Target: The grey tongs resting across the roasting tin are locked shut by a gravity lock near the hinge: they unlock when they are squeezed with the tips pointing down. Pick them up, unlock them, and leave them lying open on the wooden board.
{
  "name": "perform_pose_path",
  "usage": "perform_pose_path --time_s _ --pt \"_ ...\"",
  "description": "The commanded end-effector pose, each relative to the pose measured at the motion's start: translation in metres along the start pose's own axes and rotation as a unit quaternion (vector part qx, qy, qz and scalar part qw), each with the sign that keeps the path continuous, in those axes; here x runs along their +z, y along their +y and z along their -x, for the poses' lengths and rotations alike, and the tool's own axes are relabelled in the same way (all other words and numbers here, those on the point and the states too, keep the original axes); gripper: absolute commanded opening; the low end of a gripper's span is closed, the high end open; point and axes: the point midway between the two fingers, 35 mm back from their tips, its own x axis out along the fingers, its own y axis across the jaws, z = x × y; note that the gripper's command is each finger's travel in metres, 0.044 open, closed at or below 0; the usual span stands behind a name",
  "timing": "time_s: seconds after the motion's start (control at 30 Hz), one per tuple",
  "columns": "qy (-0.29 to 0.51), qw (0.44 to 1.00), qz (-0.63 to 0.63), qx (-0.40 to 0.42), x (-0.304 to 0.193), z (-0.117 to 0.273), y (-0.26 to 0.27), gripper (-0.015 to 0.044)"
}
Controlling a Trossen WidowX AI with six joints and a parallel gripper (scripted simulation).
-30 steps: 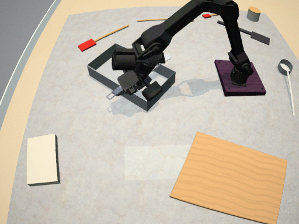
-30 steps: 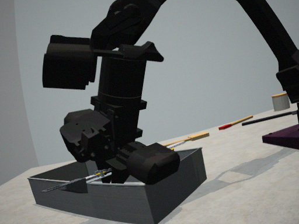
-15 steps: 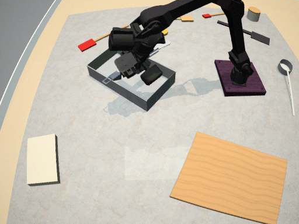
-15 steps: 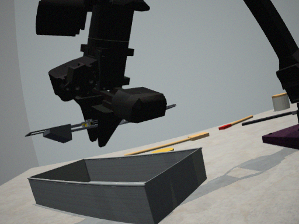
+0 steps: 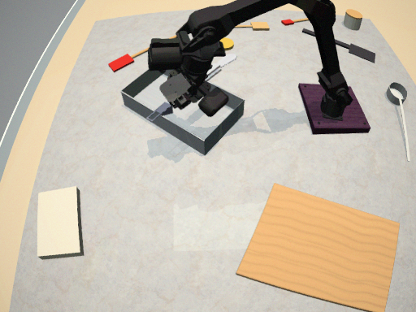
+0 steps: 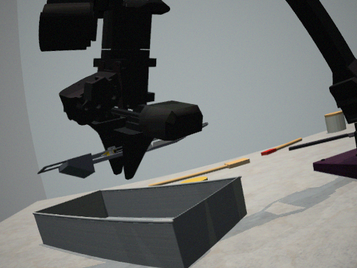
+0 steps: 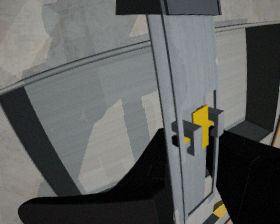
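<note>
My gripper (image 6: 123,172) (image 7: 180,132) is shut on the grey tongs (image 5: 164,110) (image 6: 77,165) (image 7: 187,55) near their hinge. It holds them above the roasting tin (image 5: 225,129) (image 6: 111,238), clear of its rim. The tongs lie across the fingers, roughly in line with the table top, not pointing down. Their dark hinge block and loop are on the left in the exterior view, and their tip end is on the right. The yellow lock piece (image 6: 114,151) (image 7: 200,125) shows between small brackets. The arms look close together. The wooden board (image 5: 325,247) is at the front right.
A cream block (image 5: 58,223) is at the front left. A red spatula (image 5: 121,62), a yellow disc (image 5: 227,44) (image 6: 195,181) and a wooden spatula (image 5: 260,26) (image 6: 238,162) lie behind the tin. A dark spatula (image 5: 362,53), a jar (image 5: 353,21) and a ladle (image 5: 404,121) are at the right.
</note>
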Motion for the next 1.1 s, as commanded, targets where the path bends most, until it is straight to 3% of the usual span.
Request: perform_pose_path --time_s 0.0,0.5,1.07 --pt "-0.007 0.999 0.025 0.037 0.000 0.002 -0.003 -0.0150" --pt "-0.037 0.977 0.099 0.183 -0.006 0.005 0.002 -0.0150" --pt "-0.044 0.971 0.147 0.182 0.017 0.021 0.025 -0.0150"
